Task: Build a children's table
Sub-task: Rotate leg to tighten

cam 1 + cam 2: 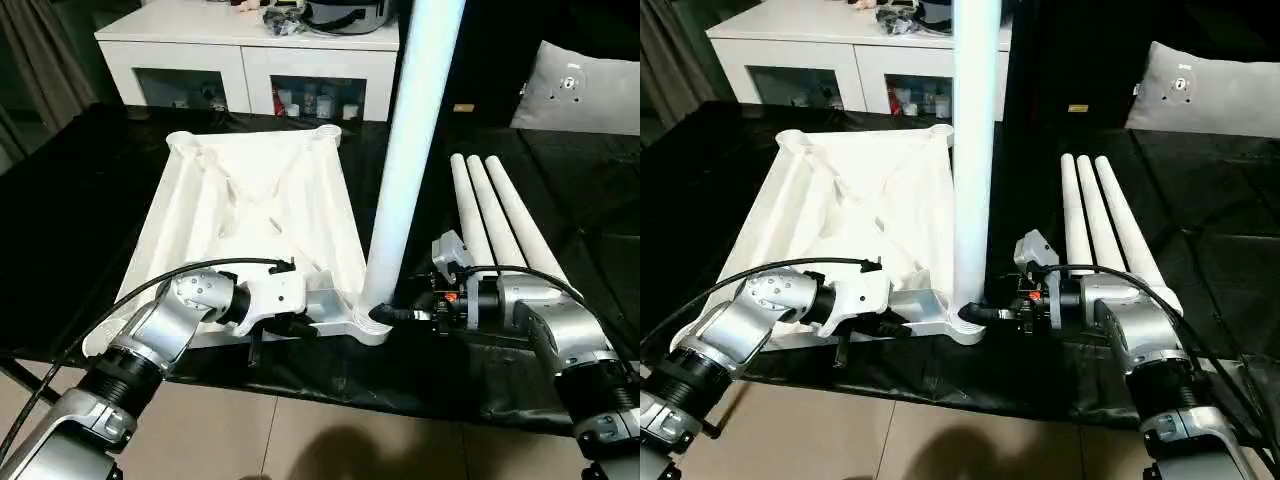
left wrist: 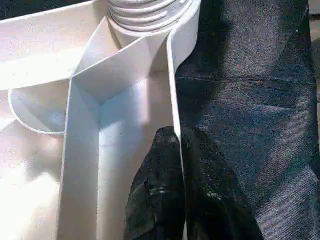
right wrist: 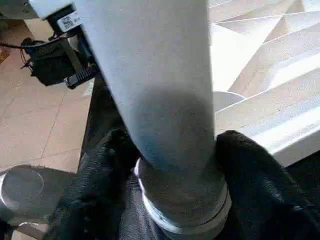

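On the black-draped worktop (image 1: 90,200) the upturned tabletop (image 1: 250,225) lies ribs up, one leg (image 1: 405,170) upright in its near corner socket. Right gripper (image 3: 172,165) jaws clasp the leg's base; left gripper (image 2: 182,185) jaws pinch the rim. Poor alignment could cross-thread it. Three spare legs (image 1: 495,215) wait alongside.
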